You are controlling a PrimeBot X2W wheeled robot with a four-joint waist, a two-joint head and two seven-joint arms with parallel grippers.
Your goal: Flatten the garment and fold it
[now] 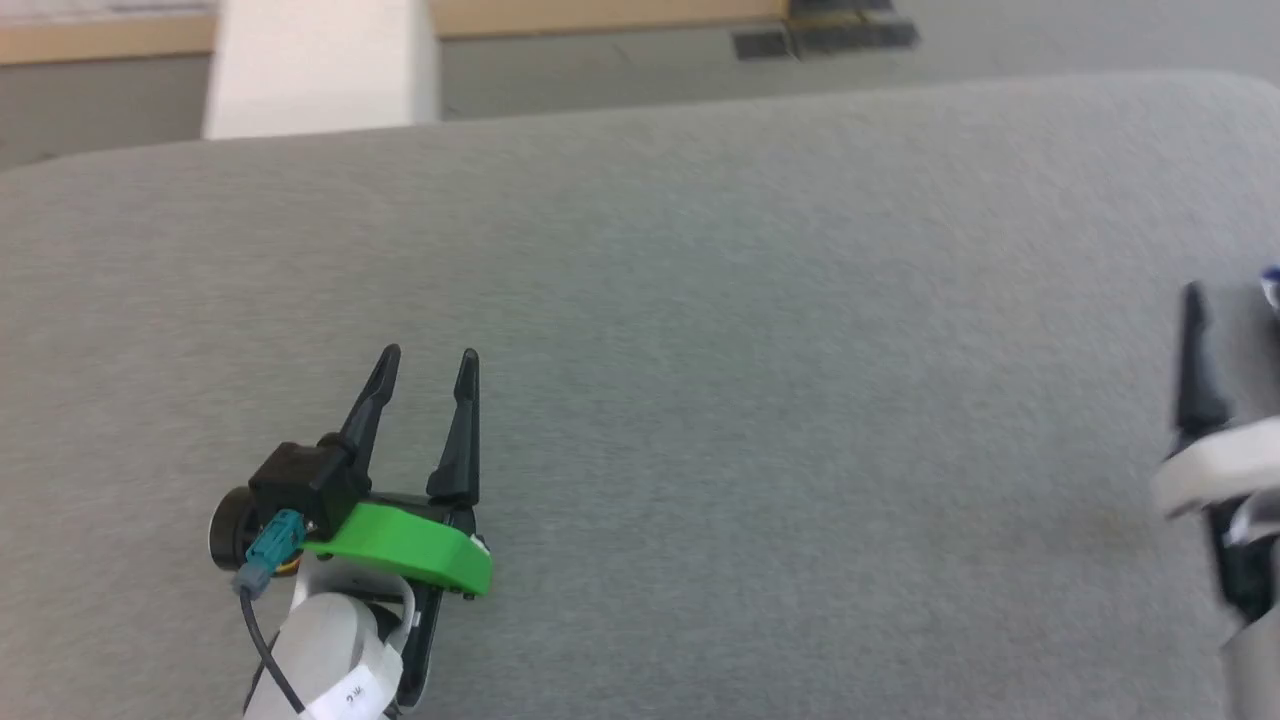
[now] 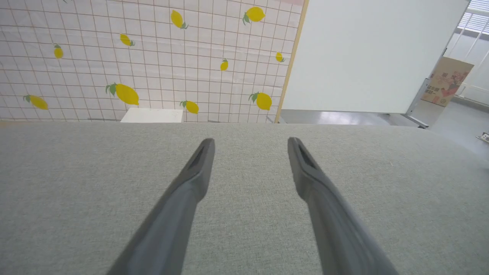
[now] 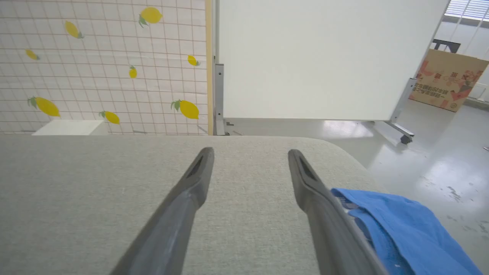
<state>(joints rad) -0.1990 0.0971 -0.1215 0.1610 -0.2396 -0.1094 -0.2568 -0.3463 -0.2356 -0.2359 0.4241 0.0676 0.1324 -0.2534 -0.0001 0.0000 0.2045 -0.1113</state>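
Lying bunched at the right end of the table (image 3: 95, 191), near its rounded corner, the garment (image 3: 397, 221) sits just outside the outer finger of the right gripper (image 3: 251, 152), not between the fingers; whether it touches that finger I cannot tell. The right gripper stands wide open and empty, and so does the left gripper (image 1: 430, 355), which hangs over bare table well apart from the garment, so the right arm is nearer. The heap runs along that finger and out of the wrist view, so I judge a grasp needs a shift to the robot's right.
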